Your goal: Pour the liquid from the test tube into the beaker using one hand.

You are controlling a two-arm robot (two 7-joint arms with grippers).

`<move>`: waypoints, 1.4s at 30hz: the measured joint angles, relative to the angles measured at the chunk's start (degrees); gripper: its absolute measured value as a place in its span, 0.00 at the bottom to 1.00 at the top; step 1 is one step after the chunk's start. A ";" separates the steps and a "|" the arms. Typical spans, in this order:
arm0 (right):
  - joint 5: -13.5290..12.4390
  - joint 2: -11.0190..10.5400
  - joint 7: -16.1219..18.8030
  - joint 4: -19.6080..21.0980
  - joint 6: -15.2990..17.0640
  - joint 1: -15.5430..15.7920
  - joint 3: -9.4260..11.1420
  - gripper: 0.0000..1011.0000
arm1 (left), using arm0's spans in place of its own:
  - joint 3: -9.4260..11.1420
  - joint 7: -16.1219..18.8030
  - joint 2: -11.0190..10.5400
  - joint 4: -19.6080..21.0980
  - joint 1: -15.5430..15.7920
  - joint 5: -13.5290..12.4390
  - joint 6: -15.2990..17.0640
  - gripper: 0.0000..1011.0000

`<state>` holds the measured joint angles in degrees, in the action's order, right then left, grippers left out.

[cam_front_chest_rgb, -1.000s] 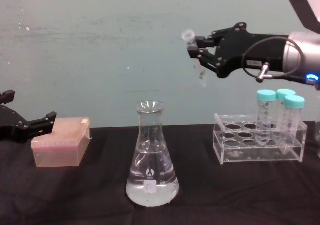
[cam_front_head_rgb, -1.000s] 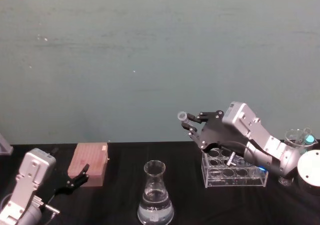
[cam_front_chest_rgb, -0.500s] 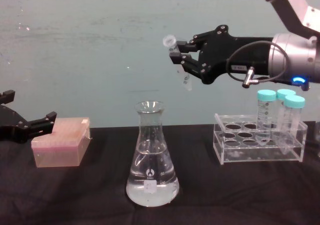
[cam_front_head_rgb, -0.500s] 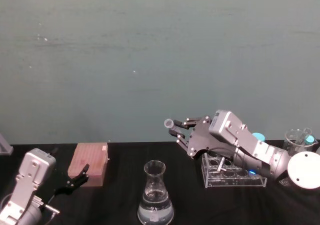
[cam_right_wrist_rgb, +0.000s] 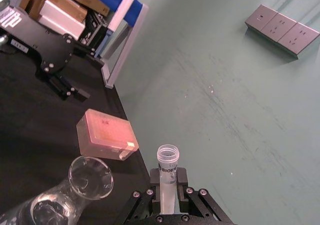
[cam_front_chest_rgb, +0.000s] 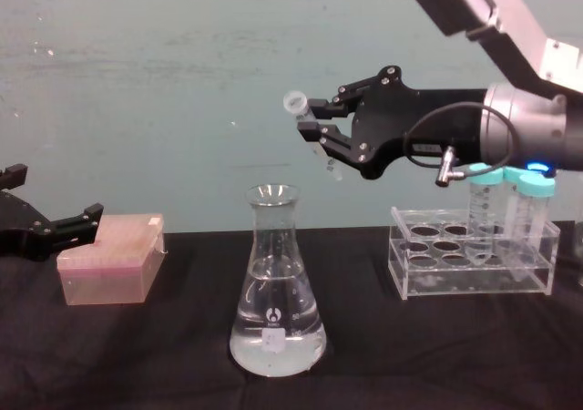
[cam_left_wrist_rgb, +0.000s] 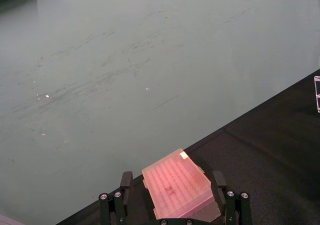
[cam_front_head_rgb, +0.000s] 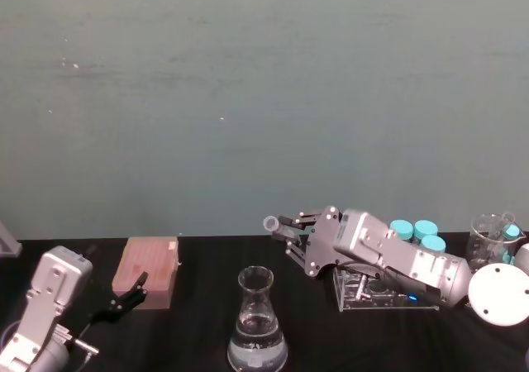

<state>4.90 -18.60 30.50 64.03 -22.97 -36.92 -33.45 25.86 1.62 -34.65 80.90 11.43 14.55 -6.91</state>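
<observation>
The test tube is pinched between the fingers of the right gripper, which are closed narrowly on its middle so that the flared rim stands clear above them and the conical tip pokes out below. The tube is tilted, its open rim leaning toward the robot's left and its tip toward the gripper's palm. Whether any liquid lies inside the tube cannot be told. The beaker stands on the black table below the right gripper and a little to its left, its mouth apart from the tube, with the rim of the tube roughly over the mouth's right edge. Clear liquid is seen in the beaker's wide base (the neck is dry). Below the gripper's wrist, to its right, a clear tube rack holds teal-capped tubes. The left gripper is held low at the far left with its fingers spread wide and nothing between them; a pink box lies just beside it, on its right, and contact between them cannot be judged.
</observation>
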 joint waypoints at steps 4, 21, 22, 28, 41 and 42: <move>1.19 -0.06 -0.60 -0.33 -0.79 -0.15 -0.40 0.19 | 0.00 0.00 0.00 0.00 0.00 0.00 0.00 0.99; 9.05 -0.49 -4.86 -1.20 -5.97 -0.64 -2.63 0.19 | 0.00 0.00 0.00 0.00 0.00 0.00 0.00 0.99; 9.49 -0.53 -5.16 -1.20 -6.21 -0.64 -2.73 0.19 | 0.00 0.00 0.00 0.00 0.00 0.00 0.00 0.99; 12.77 -0.93 -7.34 -1.08 -7.76 -0.54 -3.30 0.19 | 0.00 0.00 0.00 0.00 0.00 0.00 0.00 0.99; 19.59 -1.34 -12.07 -0.92 -9.85 -0.34 -4.52 0.19 | 0.00 0.00 0.00 0.00 0.00 0.00 0.00 0.99; 20.66 -1.38 -12.82 -0.93 -10.02 -0.34 -4.73 0.19 | 0.00 0.00 0.00 0.00 0.00 0.00 0.00 0.99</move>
<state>25.56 -19.98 17.68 63.10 -32.99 -37.26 -38.18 25.86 1.62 -34.65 80.90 11.43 14.55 -6.91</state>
